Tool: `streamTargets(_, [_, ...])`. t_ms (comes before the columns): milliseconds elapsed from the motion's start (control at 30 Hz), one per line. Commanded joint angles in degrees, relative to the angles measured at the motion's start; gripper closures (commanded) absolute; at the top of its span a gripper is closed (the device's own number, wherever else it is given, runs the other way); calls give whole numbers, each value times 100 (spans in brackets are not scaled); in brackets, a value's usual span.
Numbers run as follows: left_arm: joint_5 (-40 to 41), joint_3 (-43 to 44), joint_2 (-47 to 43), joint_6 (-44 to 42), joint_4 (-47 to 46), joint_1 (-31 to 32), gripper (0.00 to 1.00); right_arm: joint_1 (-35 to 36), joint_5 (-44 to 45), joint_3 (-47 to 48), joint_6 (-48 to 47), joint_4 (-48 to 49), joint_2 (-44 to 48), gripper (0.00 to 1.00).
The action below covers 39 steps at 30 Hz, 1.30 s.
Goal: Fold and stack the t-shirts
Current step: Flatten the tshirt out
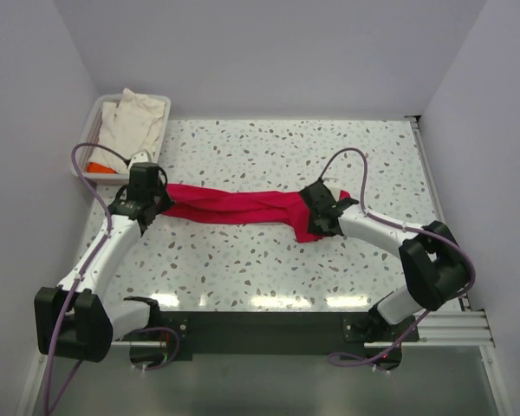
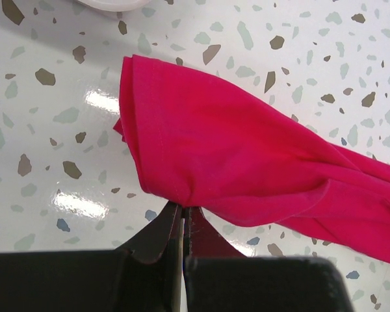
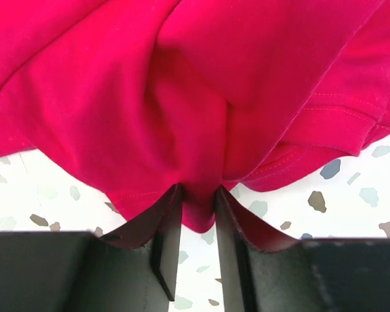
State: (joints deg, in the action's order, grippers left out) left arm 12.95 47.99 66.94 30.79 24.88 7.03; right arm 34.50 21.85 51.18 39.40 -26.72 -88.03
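Red t-shirt [image 1: 234,206] is bunched into a long twisted band across the middle of the speckled table [image 1: 269,269], running between my two arms.

Left gripper [image 2: 183,207]: jaws clenched tight, tips pinching a fold at the shirt's left end. In the left wrist view the rounded, stitched edge of the cloth rises above the tips.

Right gripper [image 3: 198,190]: jaws part-closed with a wad of red cloth wedged in the gap, so I call it grasping the shirt at its right end. A stitched hem curls off to the right of the fingers.

From the top view the right end flares a bit wider near the gripper and the left end is narrower. I can't tell whether the band's middle is touching the table or is off it.

White tray [image 1: 167,102] sits at the far-left corner, just beyond the left gripper. A crumpled cream t-shirt [image 1: 134,117] is in it, with orange fabric [image 1: 98,167] showing at its near end.
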Motion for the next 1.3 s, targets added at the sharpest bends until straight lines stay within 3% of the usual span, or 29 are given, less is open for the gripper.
streamTargets(0, [-47,0,-102,-99,-221,-61,100,4,48,129,147,220,49,71])
streamTargets(67, [-38,-9,-128,-99,-230,-52,100,13,57,182,156,133,84,88])
streamTargets(167, [-47,9,-172,-90,-212,-52,100,13,74,331,130,-95,277,100])
streamTargets(767, [50,914,-1569,-64,851,-52,100,4,997,2651,-521,-2433,3045,100])
streamTargets(1033, [-117,1668,-2527,112,1510,-52,100,13,646,3899,-547,-3101,3801,100])
streamTargets(1267, [-310,2565,-2958,200,1836,-52,100,4,233,5172,-731,-3568,3917,100])
